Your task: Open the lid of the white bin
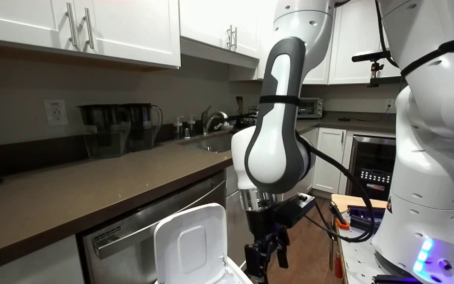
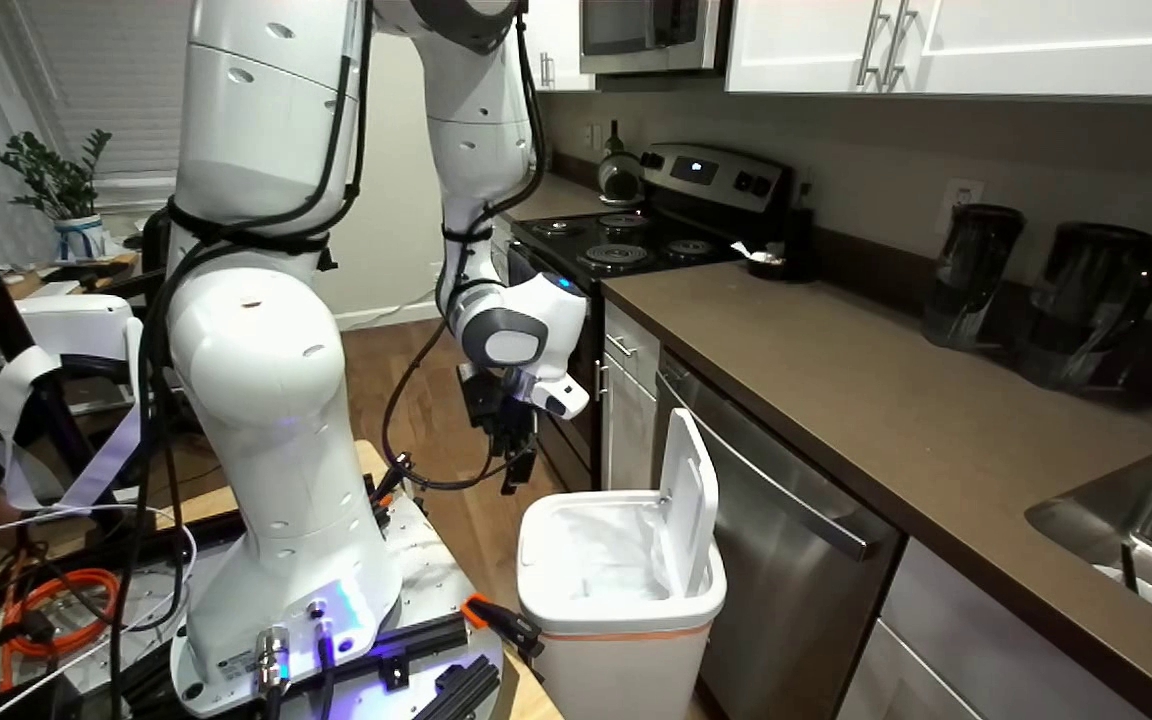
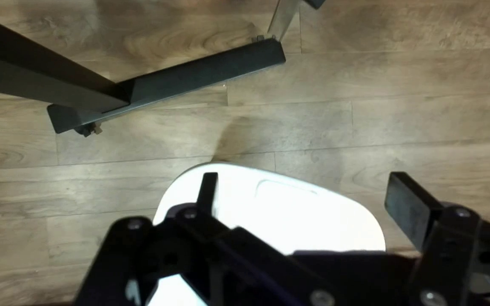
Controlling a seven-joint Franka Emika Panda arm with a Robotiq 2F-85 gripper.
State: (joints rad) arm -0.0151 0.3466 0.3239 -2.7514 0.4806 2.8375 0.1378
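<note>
The white bin (image 2: 621,660) stands on the floor in front of the dishwasher. Its lid (image 2: 691,505) stands upright on the dishwasher side, and the bin's top is uncovered with a white liner inside. The lid also shows upright in an exterior view (image 1: 192,246), above part of the bin's rim (image 1: 237,272). My gripper (image 1: 268,260) points down beside the bin, apart from the lid; it also shows in an exterior view (image 2: 518,470). In the wrist view the gripper (image 3: 306,191) has its fingers wide apart with nothing held. The bin (image 3: 292,216) appears below, overexposed and partly hidden by the gripper.
The steel dishwasher (image 2: 776,540) with its bar handle and the brown countertop (image 2: 836,370) are close behind the lid. The robot's table (image 1: 363,256) carries tools and a clamp (image 2: 506,622) near the bin. A black metal leg (image 3: 177,80) stands on the wooden floor.
</note>
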